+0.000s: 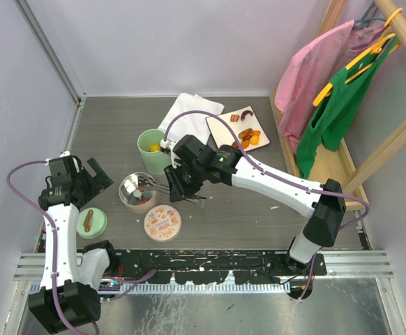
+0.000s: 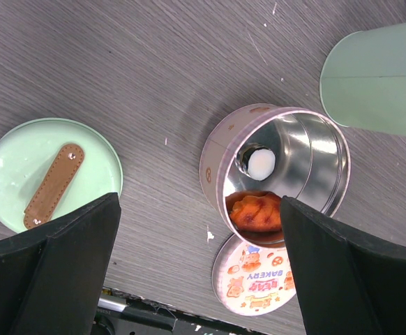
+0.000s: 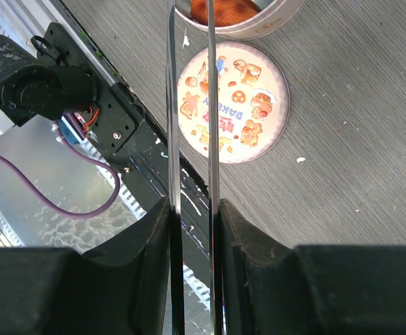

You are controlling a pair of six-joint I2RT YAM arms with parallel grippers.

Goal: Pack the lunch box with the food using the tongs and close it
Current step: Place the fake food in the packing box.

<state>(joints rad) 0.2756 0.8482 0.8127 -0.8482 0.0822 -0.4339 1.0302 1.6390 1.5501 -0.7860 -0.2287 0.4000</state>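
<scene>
The lunch box [image 1: 139, 190] is a round metal tin with pink sides, open, holding an orange piece of food [image 2: 255, 211]. More food [image 1: 248, 135] lies on a white board at the back right. My right gripper [image 1: 181, 180] is shut on the tongs [image 3: 189, 105], which it holds by their arms. The tong tips reach over the tin's rim [image 3: 259, 28]. The tin's pink bakery lid [image 1: 162, 222] lies flat just in front of it. My left gripper [image 2: 199, 202] hangs open above the table left of the tin [image 2: 276, 167], with nothing between its fingers.
A mint-green cup [image 1: 153, 150] stands behind the tin. Its mint-green lid with a brown knob [image 1: 91, 222] lies at the front left. A white cloth [image 1: 189, 112] lies at the back. A wooden rack with pink and green garments [image 1: 328, 91] lines the right side.
</scene>
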